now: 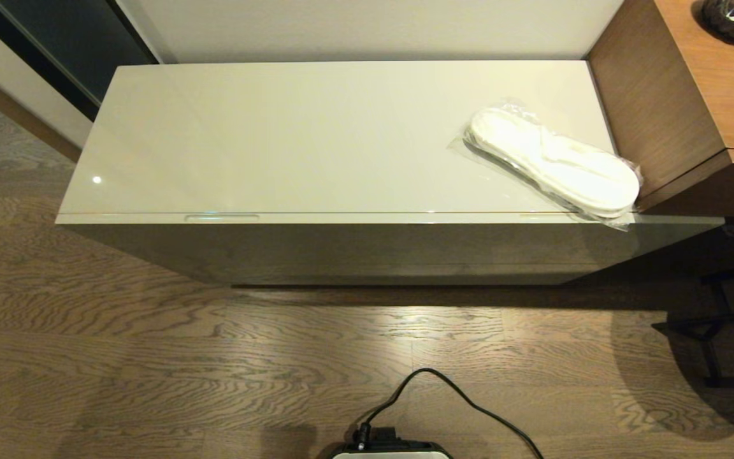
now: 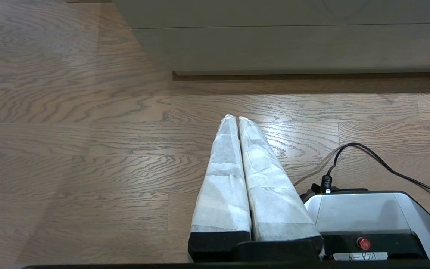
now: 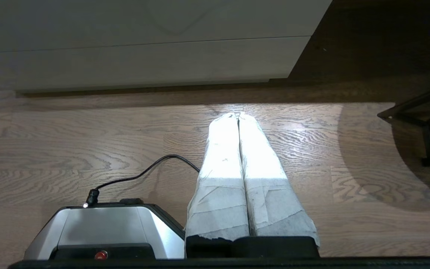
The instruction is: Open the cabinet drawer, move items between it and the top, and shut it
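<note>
Glossy beige top (image 1: 316, 134) carries bagged slippers (image 1: 555, 162) at far right, drawer (image 1: 341, 218) shut below; left claw (image 2: 236, 120) and right claw (image 3: 238, 116) closed, empty, low over floor; slippers probably light, floppy, slick, so pinch mid-pack.

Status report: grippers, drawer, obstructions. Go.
Left gripper and right gripper shut, empty, low over floor. Drawer closed; slippers on cabinet top, right end. Nothing blocking the drawer front.
</note>
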